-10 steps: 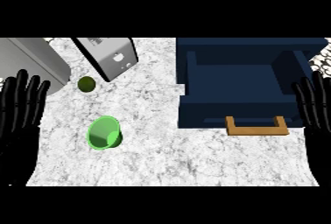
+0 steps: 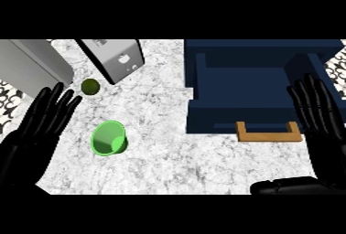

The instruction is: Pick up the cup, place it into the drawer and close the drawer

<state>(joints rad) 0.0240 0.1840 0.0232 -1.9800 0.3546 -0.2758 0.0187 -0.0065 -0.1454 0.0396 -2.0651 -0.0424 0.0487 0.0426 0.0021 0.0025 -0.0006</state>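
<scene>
Cup (image 2: 109, 138), green, sits on marble counter (image 2: 169, 155); left hand (image 2: 40, 125) spread wide beside it, right hand (image 2: 316, 112) likewise at open drawer (image 2: 243, 84).

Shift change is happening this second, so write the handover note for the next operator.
Left hand: open, just left of the cup, not touching it.
Right hand: open, holding nothing, at the right edge of the drawer.
The cup sits on the counter; the drawer stands open with nothing in it.
Done: nothing yet.
Left: grasp the cup, put it in the drawer, close the drawer.
</scene>
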